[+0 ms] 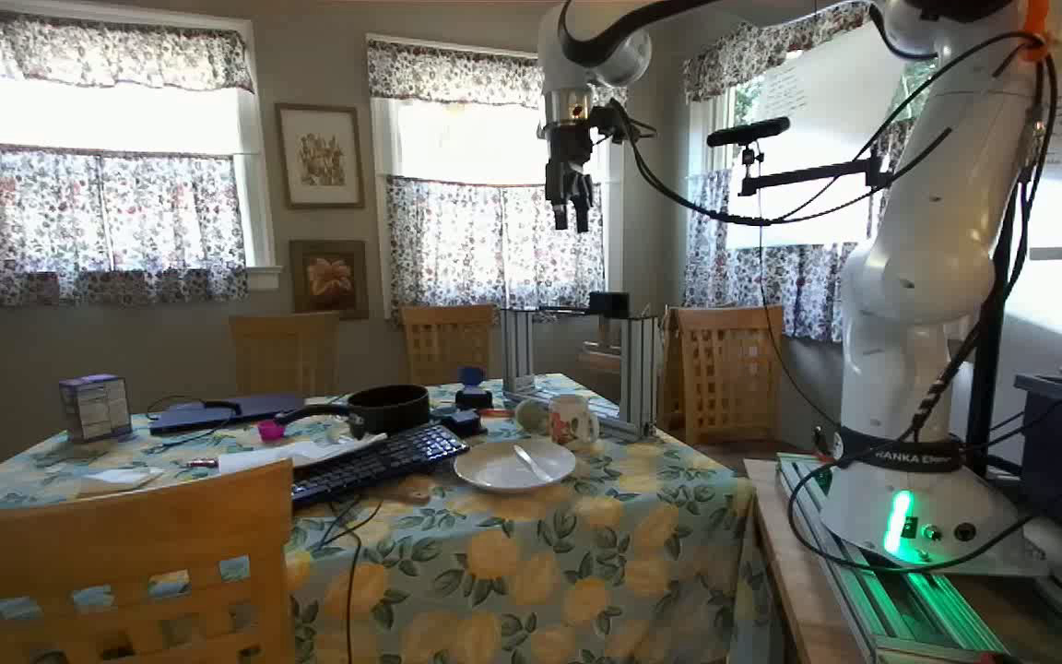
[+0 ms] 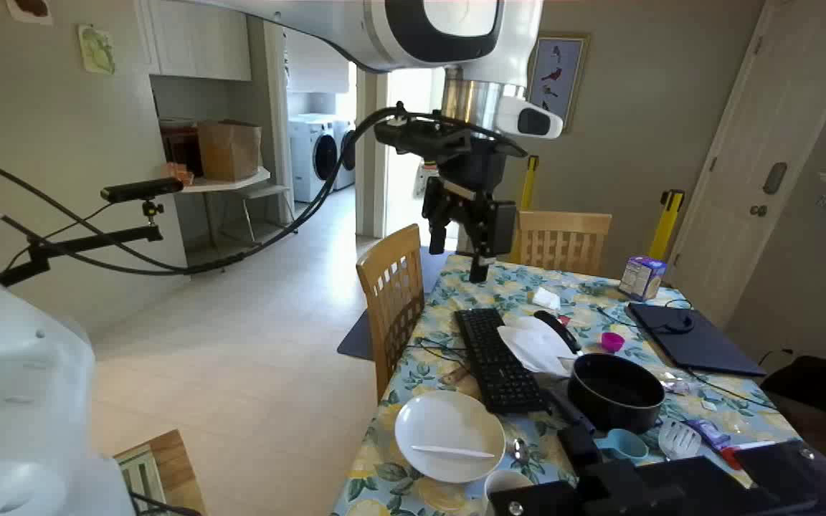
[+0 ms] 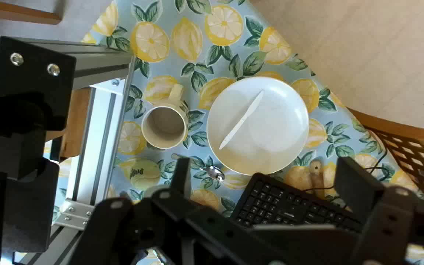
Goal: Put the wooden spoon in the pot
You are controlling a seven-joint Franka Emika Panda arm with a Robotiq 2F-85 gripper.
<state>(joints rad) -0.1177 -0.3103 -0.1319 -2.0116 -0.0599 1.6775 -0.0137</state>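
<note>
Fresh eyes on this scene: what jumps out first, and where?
Probably the white arm at the right of an exterior view, a green light glowing low on it and its open pincer hanging above the lemon-print tablecloth. Next, the white plate mid-frame in the wrist view, a white knife lying on it. Then the black pot, just right of the keyboard in an exterior view.

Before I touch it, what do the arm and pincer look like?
The arm is white and rounded, with a shiny metal collar, black cables, a dark band partly showing "RANKA" lettering, and a green light strip below that. The pincer is black, angular, two-fingered.
</note>
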